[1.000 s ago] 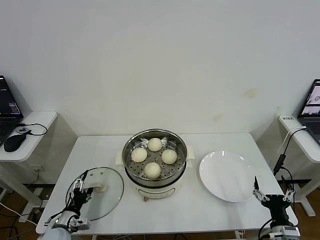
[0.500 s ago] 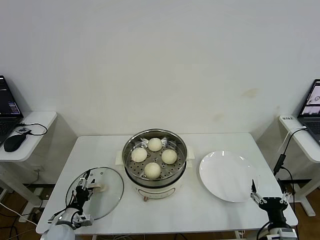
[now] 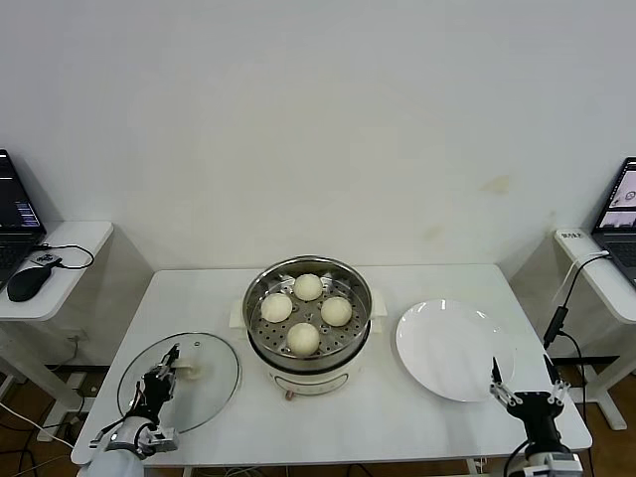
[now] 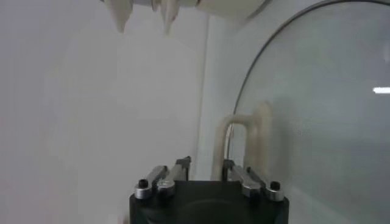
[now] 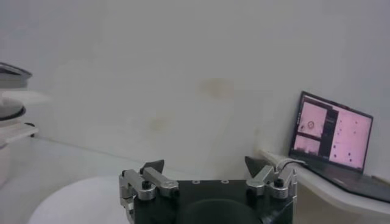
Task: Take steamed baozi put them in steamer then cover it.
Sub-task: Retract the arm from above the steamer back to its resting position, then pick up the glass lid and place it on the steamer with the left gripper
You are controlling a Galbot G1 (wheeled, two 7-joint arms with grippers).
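Fingers of the left gripper (image 3: 165,369) are drawn in on the cream bar handle (image 4: 244,143) of the cover (image 3: 184,380) (the wrist view shows the handle rising just ahead of the narrowed jaws). That cover is a round clear glass lid with a metal rim, lying at about eight o'clock from the steamer (image 3: 308,323) on the white table (image 3: 397,417).

The right gripper (image 3: 525,386) waits at the table's near edge with its fingers spread wide, gripping nothing, just beside the near rim of the white plate (image 3: 455,350), which sits at three o'clock from the steamer.

The steamer stands at the table's centre, shiny steel over a cream base, its perforated tray carrying all four steamed baozi (image 3: 303,339), smooth and cream-white, set at twelve, three, six and nine o'clock.

A plain pale wall (image 3: 318,129) backs the table. Side desks flank it, a laptop (image 3: 618,221) on the right one, a black mouse (image 3: 27,283) on the left.
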